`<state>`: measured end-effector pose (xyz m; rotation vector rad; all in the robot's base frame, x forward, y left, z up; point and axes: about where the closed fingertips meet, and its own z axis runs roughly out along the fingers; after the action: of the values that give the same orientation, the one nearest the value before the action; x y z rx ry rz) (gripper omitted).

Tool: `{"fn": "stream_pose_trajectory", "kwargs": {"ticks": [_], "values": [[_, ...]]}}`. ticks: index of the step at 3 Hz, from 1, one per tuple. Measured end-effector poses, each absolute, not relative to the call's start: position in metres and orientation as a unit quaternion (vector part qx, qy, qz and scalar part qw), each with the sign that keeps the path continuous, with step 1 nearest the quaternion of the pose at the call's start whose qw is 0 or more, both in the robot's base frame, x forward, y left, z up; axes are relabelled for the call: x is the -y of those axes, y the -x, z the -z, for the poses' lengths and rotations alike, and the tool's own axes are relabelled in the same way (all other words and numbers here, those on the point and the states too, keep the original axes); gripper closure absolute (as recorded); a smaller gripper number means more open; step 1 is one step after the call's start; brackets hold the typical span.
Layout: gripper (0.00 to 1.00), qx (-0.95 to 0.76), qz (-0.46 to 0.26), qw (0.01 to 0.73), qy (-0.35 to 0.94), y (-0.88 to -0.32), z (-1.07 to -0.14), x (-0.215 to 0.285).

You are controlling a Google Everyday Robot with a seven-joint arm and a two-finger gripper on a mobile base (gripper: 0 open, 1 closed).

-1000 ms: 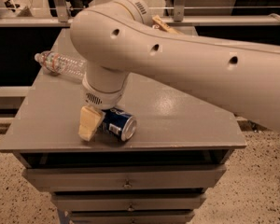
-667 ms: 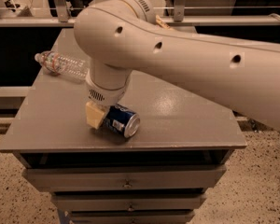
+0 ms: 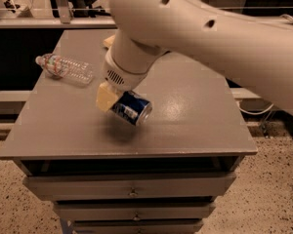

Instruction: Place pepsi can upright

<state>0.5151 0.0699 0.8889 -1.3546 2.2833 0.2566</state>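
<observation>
1. watching the big arm [image 3: 224,38] comes first: it hides part of the table [image 3: 195,116] from you, so you could misjudge where the can's base will land.
2. the table's front edge is near, and a can let go on a slant would likely roll off it.
3. the water bottle [image 3: 63,68] lies on its side, well apart; it is a risk only if you swing that way.
4. the hand [image 3: 118,103] is clamped on the pepsi can [image 3: 133,109], with one cream pad [image 3: 106,97] showing.
5. the pepsi can hangs just above the table, tilted nearly sideways. it is blue with white markings and a silver end, and its smooth wall may slip as you turn it.
</observation>
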Motion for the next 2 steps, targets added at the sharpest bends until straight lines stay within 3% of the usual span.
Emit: {"fn": "stream_pose_trajectory", "kwargs": {"ticks": [2], "values": [[1.0,-0.758,-0.257,0.402,0.446,-0.556,-0.962,-0.028]]}}
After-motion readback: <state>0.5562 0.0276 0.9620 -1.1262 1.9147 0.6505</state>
